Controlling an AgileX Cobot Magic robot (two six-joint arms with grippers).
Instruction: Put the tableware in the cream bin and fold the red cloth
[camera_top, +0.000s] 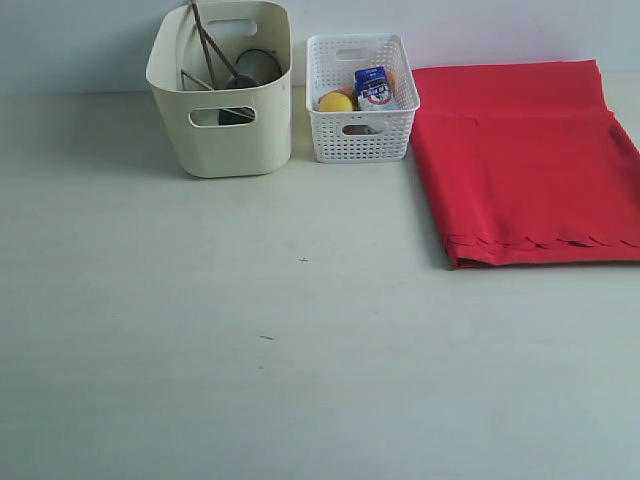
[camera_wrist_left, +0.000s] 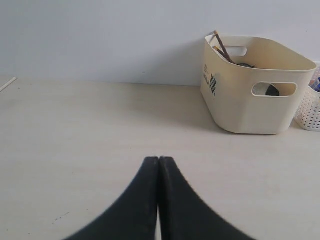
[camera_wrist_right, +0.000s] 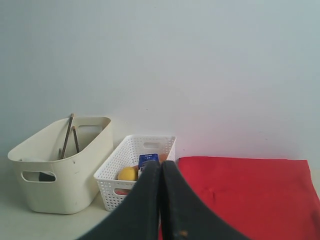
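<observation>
Left claw (camera_wrist_left: 159, 161): both dark fingers pressed together along their length, tips meeting, nothing between them; it hangs over bare table (camera_top: 250, 350).
Right claw (camera_wrist_right: 160, 165): fingers likewise squeezed tight with no gap, gripping nothing.
Cream bin (camera_top: 220, 140): upright on the table, ahead of the left claw and off to one side, well apart from it; from the right claw it stands ahead, beyond the basket's far side from the cloth.
Chopsticks (camera_top: 205, 45): inside the cream bin, leaning up against its wall with their ends poking above the rim.
Other tableware: a round grey-rimmed piece leans against the bin's inner wall and something dark shows through the handle cut-out; which pieces they are I cannot tell.
White lattice basket (camera_top: 360, 140): straight ahead of the right claw, just beside the cream bin, not touching it.
Basket contents: a lemon (camera_top: 335, 102) and a blue-and-white carton (camera_top: 373, 85) side by side.
Red cloth (camera_top: 520, 170): lying flat ahead of the right claw, on the side away from the bin, just beside the basket; layers are laid over each other, with the scalloped edge on top along the side nearest the exterior camera.
</observation>
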